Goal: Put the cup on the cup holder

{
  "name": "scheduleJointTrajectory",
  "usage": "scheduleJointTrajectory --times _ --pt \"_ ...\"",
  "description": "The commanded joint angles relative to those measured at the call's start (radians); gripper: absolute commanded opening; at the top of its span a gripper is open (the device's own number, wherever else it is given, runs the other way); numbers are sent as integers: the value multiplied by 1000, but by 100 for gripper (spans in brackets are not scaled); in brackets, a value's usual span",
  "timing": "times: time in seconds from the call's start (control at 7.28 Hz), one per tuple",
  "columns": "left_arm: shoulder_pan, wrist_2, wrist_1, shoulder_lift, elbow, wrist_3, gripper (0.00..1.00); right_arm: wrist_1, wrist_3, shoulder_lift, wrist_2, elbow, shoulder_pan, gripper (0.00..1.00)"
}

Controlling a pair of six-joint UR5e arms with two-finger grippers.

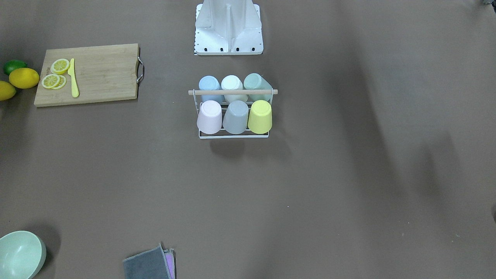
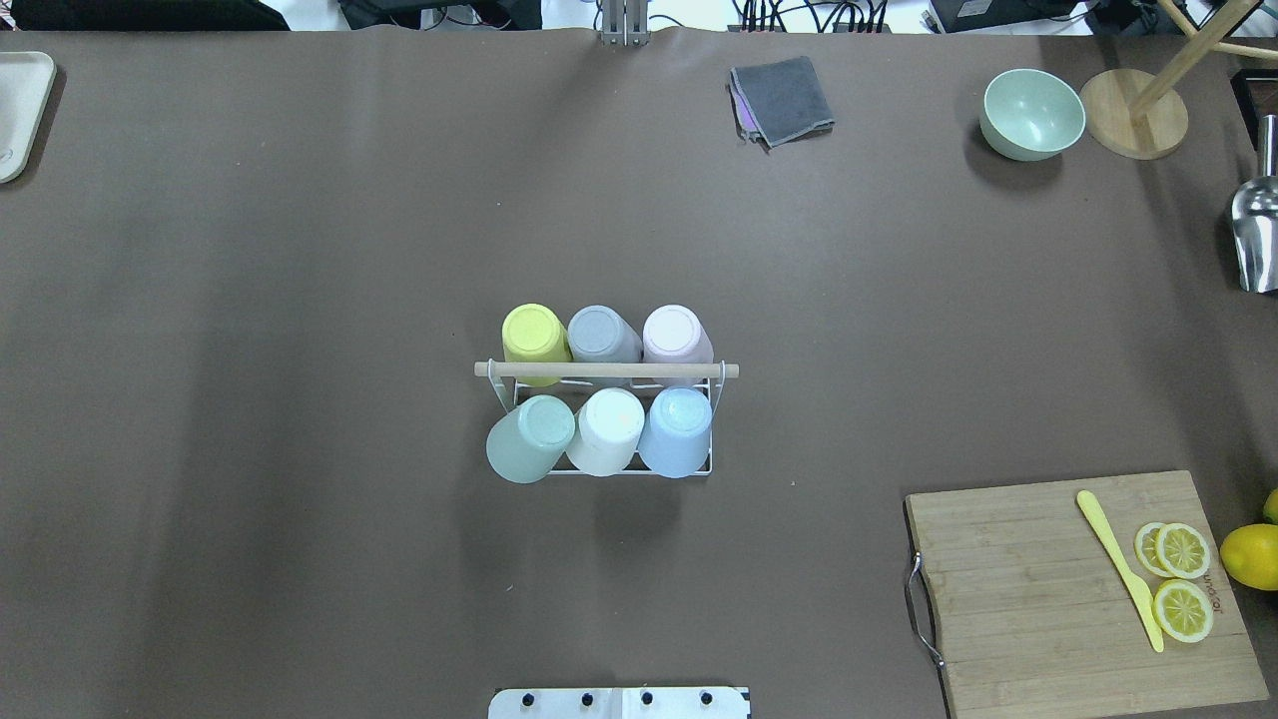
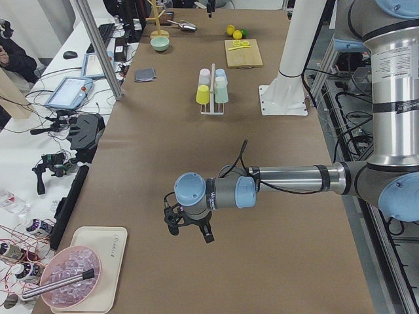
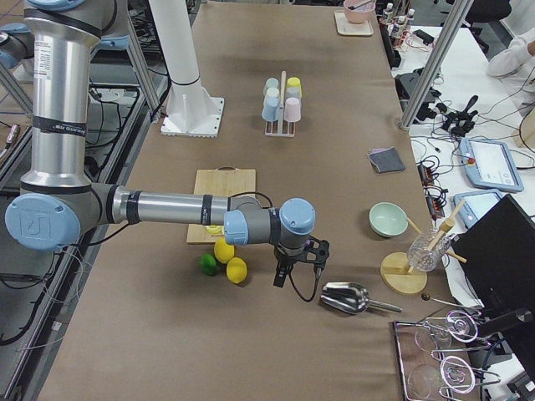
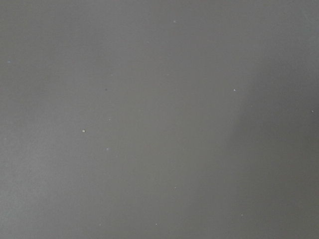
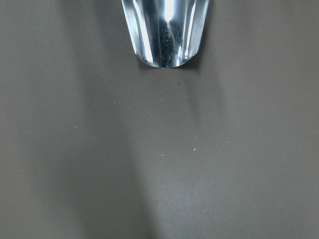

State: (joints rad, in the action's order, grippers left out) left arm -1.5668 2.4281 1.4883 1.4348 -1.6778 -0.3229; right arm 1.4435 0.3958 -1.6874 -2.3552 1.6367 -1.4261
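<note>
The cup holder (image 2: 606, 370), a white wire rack with a wooden rod across its top, stands at the table's middle, also seen as the cup holder (image 1: 232, 92). Upside-down cups sit on its prongs: yellow (image 2: 534, 333), grey (image 2: 602, 334) and pink (image 2: 676, 335) in one row, green (image 2: 529, 437), white (image 2: 607, 430) and blue (image 2: 678, 430) in the other. My left gripper (image 3: 190, 232) hangs over bare table far toward the left end. Hanging far toward the right end, my right gripper (image 4: 294, 274) is beside a metal scoop (image 4: 347, 297). Both are open.
A wooden cutting board (image 2: 1038, 589) holds lemon slices (image 2: 1182, 579) and a yellow knife (image 2: 1123, 569), with lemons (image 1: 23, 78) and a lime (image 1: 14, 66) beside it. A green bowl (image 2: 1031, 113), a grey cloth (image 2: 784, 97) and a wooden stand (image 2: 1135, 125) line the far edge. A tray (image 3: 98, 275) sits at the left end.
</note>
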Motion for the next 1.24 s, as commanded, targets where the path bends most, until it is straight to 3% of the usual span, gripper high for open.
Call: scheduleJointTrajectory --times 0.0,1.1 --pt "-6 -6 -153 9 -83 18 98 0 0 0 1 -1 1 100" --pt "-4 -15 -165 18 -79 18 98 -2 0 2 4 -5 1 100"
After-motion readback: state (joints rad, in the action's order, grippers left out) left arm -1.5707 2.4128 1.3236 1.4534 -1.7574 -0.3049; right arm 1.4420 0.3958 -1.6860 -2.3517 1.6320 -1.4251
